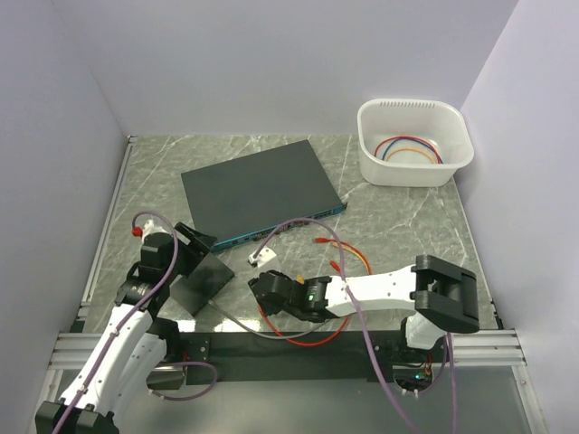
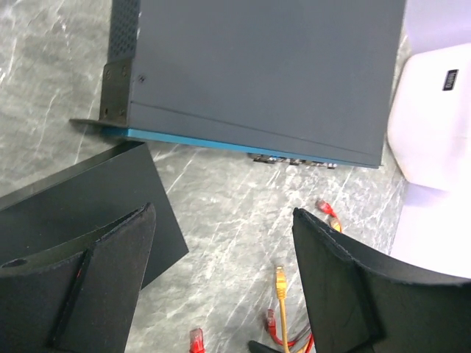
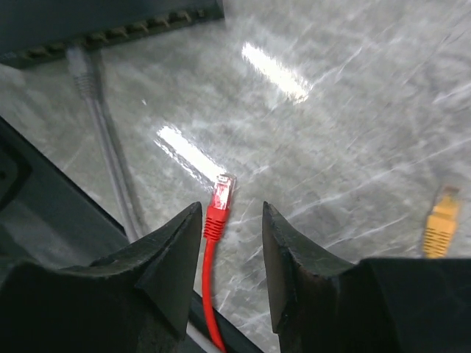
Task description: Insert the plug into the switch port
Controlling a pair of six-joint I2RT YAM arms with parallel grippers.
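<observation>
No legible text; the dark label (image 2: 449, 79) on the white tub (image 2: 430, 132) is blurred.

The switch (image 2: 257, 66) runs off the left wrist view's far edge; in the right wrist view the small black box's sockets (image 3: 132, 31) and the yellow plug (image 3: 440, 229) are blurred.

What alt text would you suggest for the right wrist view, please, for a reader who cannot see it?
A red plug sits between the open dark fingers of the right tool, above a marbled table, its cable trailing toward the camera. A blurred yellow plug sits at the right edge, and a small black box's row of ports runs along the top left.
</observation>
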